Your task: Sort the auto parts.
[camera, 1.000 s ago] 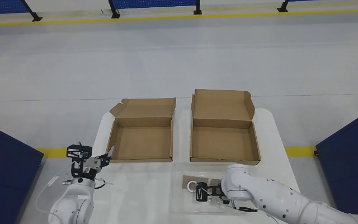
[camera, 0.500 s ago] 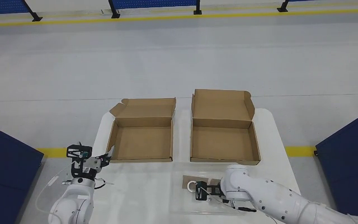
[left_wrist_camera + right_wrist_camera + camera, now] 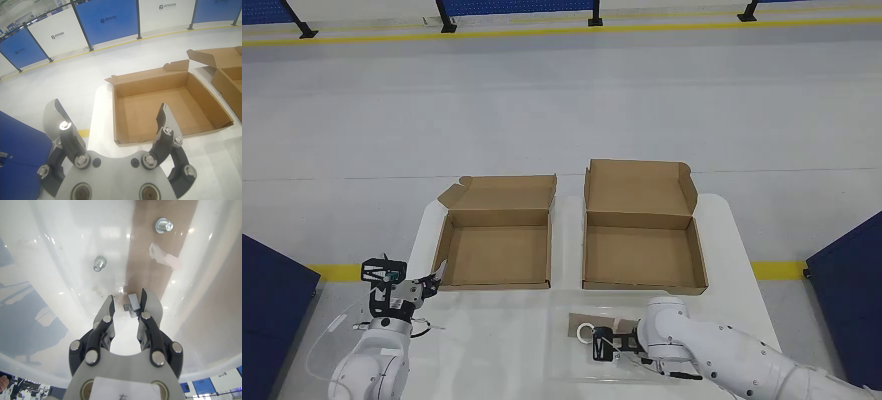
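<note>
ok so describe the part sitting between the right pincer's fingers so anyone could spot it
Look in the clear tray in front of the right cardboard box. Inside the open right pincer lies a small grey metal block with a short stud on one side. It is square, unlike the two round flanged bolts and the white plastic clip.

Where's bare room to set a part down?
Bare: floors of the left box and right box, and the table between left box and clear tray. Crowded: the tray around the right hand, with bolts and a clip.
</note>
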Controlling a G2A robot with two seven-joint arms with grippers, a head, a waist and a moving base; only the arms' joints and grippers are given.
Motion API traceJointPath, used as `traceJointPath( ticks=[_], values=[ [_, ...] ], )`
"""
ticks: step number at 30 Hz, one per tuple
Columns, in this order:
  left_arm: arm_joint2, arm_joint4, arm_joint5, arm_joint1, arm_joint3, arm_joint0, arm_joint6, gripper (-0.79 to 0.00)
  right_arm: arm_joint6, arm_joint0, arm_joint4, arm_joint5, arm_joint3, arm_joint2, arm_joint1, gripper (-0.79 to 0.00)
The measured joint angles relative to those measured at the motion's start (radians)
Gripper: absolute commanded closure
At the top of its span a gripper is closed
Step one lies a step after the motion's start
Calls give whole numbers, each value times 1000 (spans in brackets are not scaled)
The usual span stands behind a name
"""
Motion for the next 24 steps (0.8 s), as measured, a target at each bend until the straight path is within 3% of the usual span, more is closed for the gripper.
traceJointPath(
  ticks=[1, 24],
  values=[
    [0, 0, 0, 0, 0, 0, 0, -785, 1, 0, 0, -1, 2, 0, -2, 0],
    [0, 0, 0, 0, 0, 0, 0, -785, 2, -26, 9, -29, -8, 41, -7, 0]
  ],
)
